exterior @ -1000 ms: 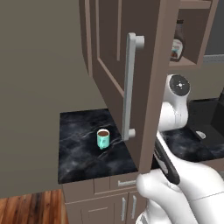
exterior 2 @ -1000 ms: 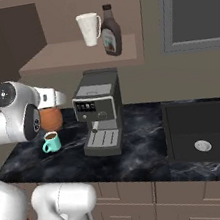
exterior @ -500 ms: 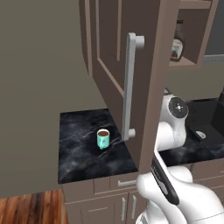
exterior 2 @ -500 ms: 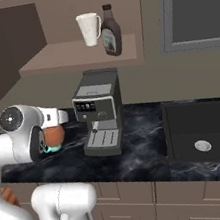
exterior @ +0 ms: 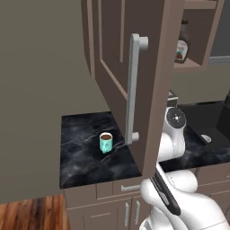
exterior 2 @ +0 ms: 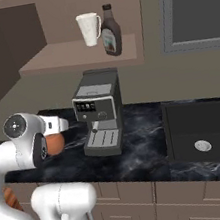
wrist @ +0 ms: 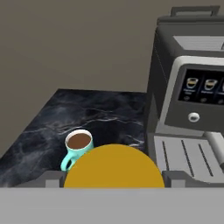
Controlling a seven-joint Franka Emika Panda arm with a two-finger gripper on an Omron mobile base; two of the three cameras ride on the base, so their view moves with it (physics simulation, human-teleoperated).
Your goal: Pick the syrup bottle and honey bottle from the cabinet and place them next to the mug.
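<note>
I've got the honey (wrist: 113, 166) clamped in the fingers (wrist: 113, 178), mug (wrist: 78, 147) at 10 o'clock; next, lower it onto the bench (wrist: 100, 118).

mug (wrist: 78, 146) left of coffee machine (wrist: 192, 109)

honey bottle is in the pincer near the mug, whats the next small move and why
Probably lower the honey bottle to the counter just beside the mug and only then open the pincer. In the hand view the bottle sits between the fingers with the mug right ahead of it; the syrup bottle waits on the cabinet shelf.
</note>
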